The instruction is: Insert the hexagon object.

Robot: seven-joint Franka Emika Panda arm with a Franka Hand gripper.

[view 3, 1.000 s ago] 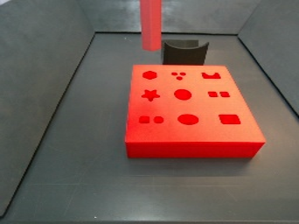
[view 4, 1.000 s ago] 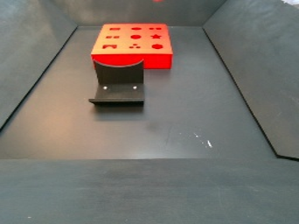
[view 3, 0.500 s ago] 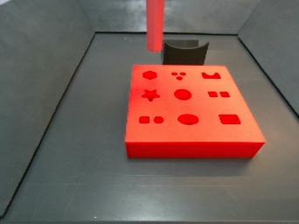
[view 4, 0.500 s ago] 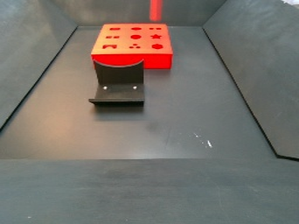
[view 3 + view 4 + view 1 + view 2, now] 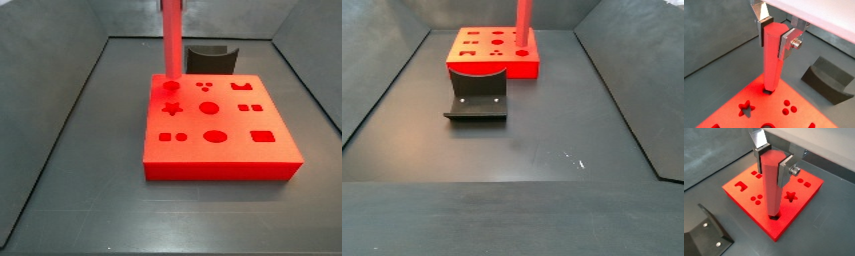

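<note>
Since 0.5 s ago, tool (image 5: pixel 774 29), clamped on hexagon object (image 5: pixel 771 65), lowered it w/ tip still above red block (image 5: pixel 751 198) hole.

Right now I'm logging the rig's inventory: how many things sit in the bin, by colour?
Red: 2 (long slim red rod held in the claw, big flat red block with shaped holes)
Dark: 1 (dark L-shaped fixture)
Total: 3

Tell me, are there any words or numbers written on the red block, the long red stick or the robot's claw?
No words, numbers or signs can be read anywhere.
Red block: only cut-out shapes, such as a star and circles, no letters.
Hexagon object: plain red, no label.
Gripper, shut on the hexagon object above the block: bare silver plates and a screw, no brand.
Fixture: plain dark, no marking.
</note>
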